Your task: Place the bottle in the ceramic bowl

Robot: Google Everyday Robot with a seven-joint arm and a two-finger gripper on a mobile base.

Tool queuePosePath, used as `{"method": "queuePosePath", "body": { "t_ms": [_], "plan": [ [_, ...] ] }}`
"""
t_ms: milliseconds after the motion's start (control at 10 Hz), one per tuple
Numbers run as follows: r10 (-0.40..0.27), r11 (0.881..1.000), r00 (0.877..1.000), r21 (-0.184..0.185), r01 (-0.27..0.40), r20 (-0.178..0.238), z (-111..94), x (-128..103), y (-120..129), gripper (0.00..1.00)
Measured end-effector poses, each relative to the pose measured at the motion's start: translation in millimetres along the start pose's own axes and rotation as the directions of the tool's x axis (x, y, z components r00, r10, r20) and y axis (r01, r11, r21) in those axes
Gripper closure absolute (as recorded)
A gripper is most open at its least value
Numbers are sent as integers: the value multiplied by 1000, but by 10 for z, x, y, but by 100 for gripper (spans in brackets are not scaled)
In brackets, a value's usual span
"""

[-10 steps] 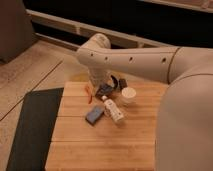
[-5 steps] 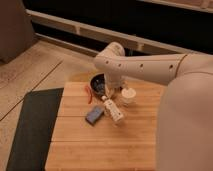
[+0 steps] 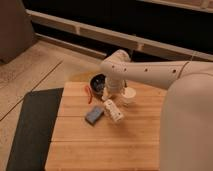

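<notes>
lying bottle (image 3: 114,111): flat on its side on the wooden table (image 3: 100,150), slanted, far end pointing toward the ceramic bowl (image 3: 96,81), near end toward the table's front. it is on the wood, not in the bowl.
step in hand: the approach for the pick, as i judge it. the bottle is not lifted, so the carry and the drop are both ahead.
next move: calls for settling squarely across the bottle's body, closing on it, then lifting clear before the short trip back to the bowl. the neighbours sit close, so a clean, narrow descent matters.
gripper (image 3: 107,96): over the table between bowl and cup, well above the bottle's far end. whether it is spread or pressed together i cannot tell; it does not touch the bottle. i see nothing carried in it.
bowl: dark and glossy, near the table's far edge, just behind the bottle — partly hidden by my arm.
blue-grey block (image 3: 94,115): just beside the bottle, on the side toward the dark mat (image 3: 30,125); touching or a hair apart, i cannot tell.
white cup (image 3: 128,95): beside the bowl, near the bottle's far end, easy to knock.
red thing (image 3: 89,93): thin, lying to the left of the bowl; what it is i cannot tell.
</notes>
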Motion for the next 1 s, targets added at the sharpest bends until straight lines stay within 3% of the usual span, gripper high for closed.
{"method": "queuePosePath", "body": {
  "t_ms": [400,700,1000],
  "plan": [
    [-57,998,993,-44,53,-104,353,231,246,35],
    [-70,997,982,-51,62,-175,510,305,137,35],
    [-46,996,976,-79,30,-211,661,325,40,35]
  ]
}}
